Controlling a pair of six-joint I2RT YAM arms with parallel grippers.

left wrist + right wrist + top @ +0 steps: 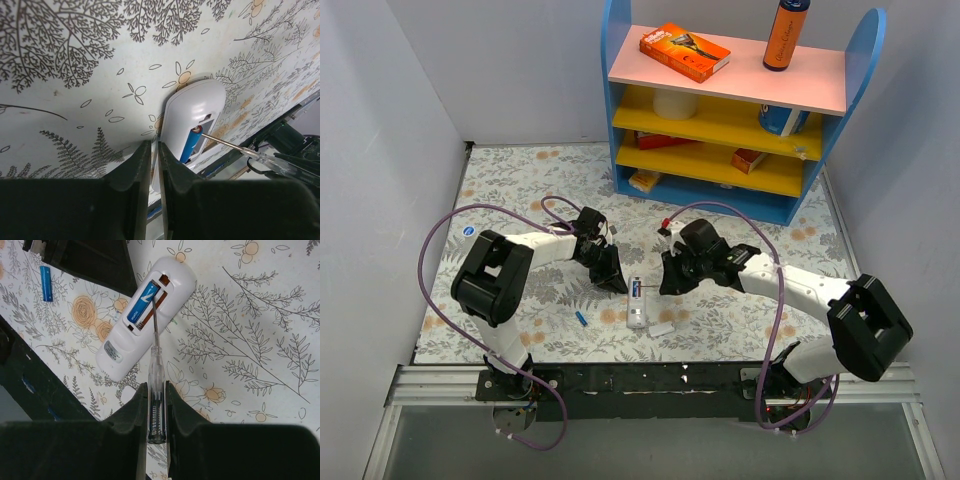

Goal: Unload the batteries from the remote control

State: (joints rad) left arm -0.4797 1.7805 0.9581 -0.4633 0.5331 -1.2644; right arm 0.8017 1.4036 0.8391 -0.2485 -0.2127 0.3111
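The white remote control lies face down on the floral mat with its battery slot open. It also shows in the top view. One blue battery sits in the slot and shows in the left wrist view too. A second blue battery lies loose on the mat left of the remote. My right gripper is shut on a clear-handled screwdriver, whose thin metal rod reaches into the slot beside the battery. My left gripper is slightly open and empty, its tips at the remote's far left edge.
The small white cover lies on the mat right of the remote's near end. A blue shelf unit with boxes and a bottle stands at the back. The black rail runs along the near table edge.
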